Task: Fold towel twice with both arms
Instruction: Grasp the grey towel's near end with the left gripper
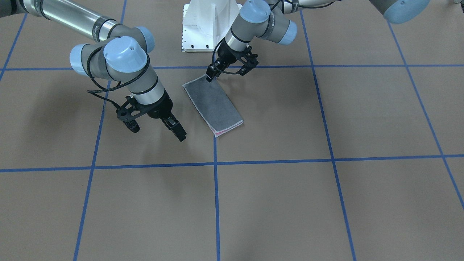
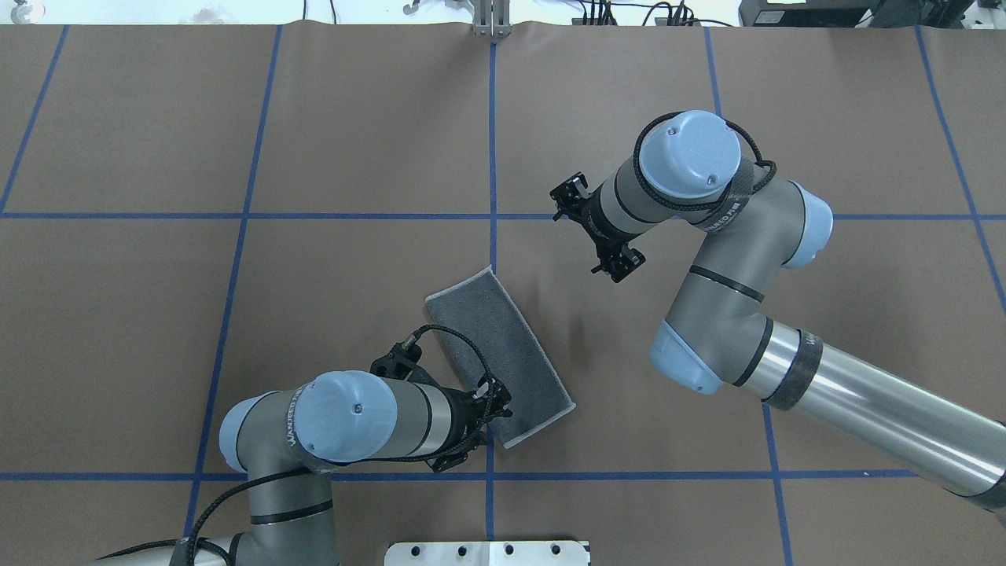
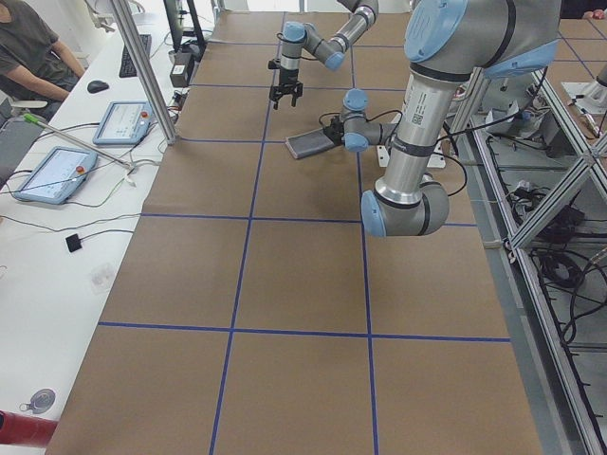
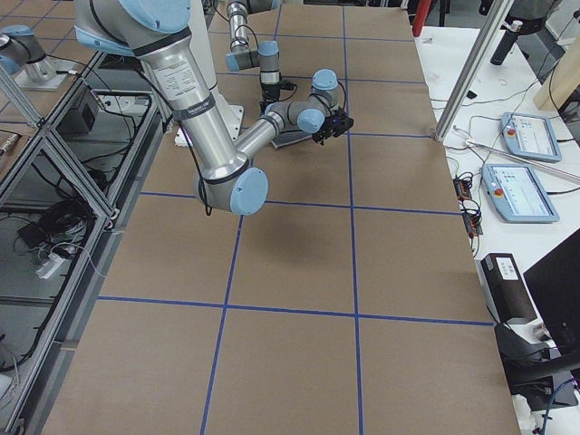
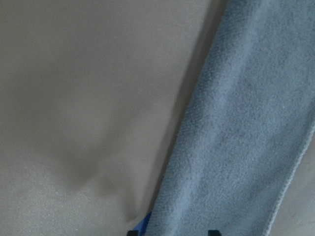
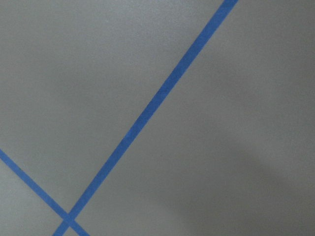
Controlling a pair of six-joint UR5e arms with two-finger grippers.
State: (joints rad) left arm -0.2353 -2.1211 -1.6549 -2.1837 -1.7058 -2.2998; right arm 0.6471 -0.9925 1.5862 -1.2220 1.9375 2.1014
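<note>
The biggest thing is the table (image 1: 290,203), covered in flat matte brown sheeting and split into big squares by blue tape lines (image 1: 216,203). Next are the two tubular arms, brushed silver with smooth light blue caps and braided black cables. The right arm (image 1: 69,18) comes in low across the table, and the left arm (image 1: 261,25) bends down just in front of the blocky white pedestal (image 1: 203,25).

The towel (image 1: 214,105) is in the middle of the table, close to the pedestal. It's folded into a long narrow rectangle that sits skewed to the grid and across one tape line. The fuzzy dark grey terry side faces up, it has a pale stitched edge, and a sliver of pink peeks out of the layers at the end farthest from the robot.

The left gripper (image 1: 210,76) is down at the towel's pedestal-side corner. In its wrist camera the two black tips sit a modest gap apart at the frame's bottom edge, with the cloth's edge between them, so the jaws aren't pinched. The right gripper (image 1: 156,130) is off to the side of the towel's far end without touching it, with its jaws spread wide and nothing between them
</note>
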